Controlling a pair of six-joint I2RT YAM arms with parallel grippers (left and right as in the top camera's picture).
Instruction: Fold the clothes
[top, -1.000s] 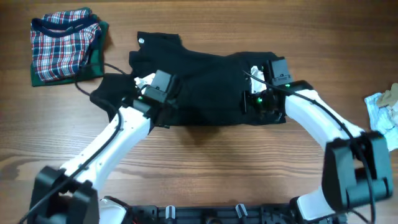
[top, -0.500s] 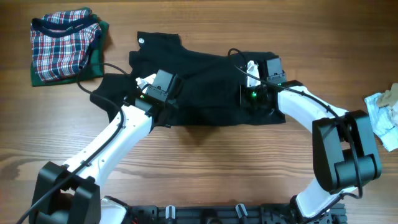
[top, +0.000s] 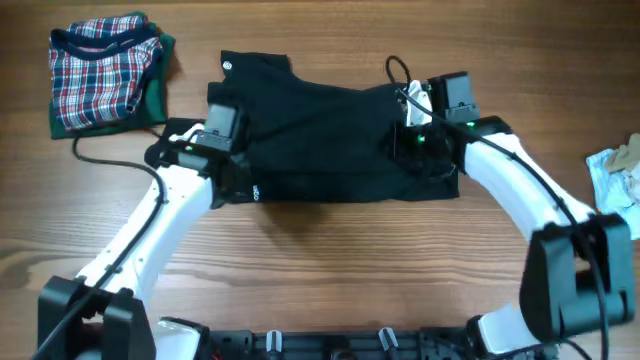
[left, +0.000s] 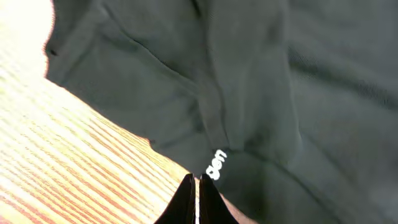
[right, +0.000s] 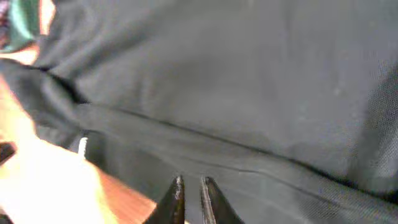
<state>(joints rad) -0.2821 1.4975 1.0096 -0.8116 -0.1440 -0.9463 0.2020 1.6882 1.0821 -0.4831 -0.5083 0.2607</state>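
The clothes, a black short-sleeved shirt (top: 330, 140), lie spread across the middle of the table with a small white logo (top: 228, 67) at the back left. White lettering (top: 256, 192) shows at the front left hem. My left gripper (top: 238, 178) is at that hem. In the left wrist view its fingers (left: 197, 182) are pressed together just short of the lettering (left: 214, 167), and I see no fabric between them. My right gripper (top: 412, 158) hovers over the shirt's right part. Its fingertips (right: 191, 183) stand a narrow gap apart above the dark fabric (right: 249, 74).
A folded plaid garment (top: 105, 80) lies at the back left corner. A pale blue and white cloth (top: 615, 180) sits at the right edge. A black cable (top: 100, 160) trails from the left arm across the wooden table (top: 330, 260).
My left arm has swung left, from over the shirt's middle-left to its left edge, and the hem lettering now shows. The right gripper shifted slightly back and its fingers parted a little.
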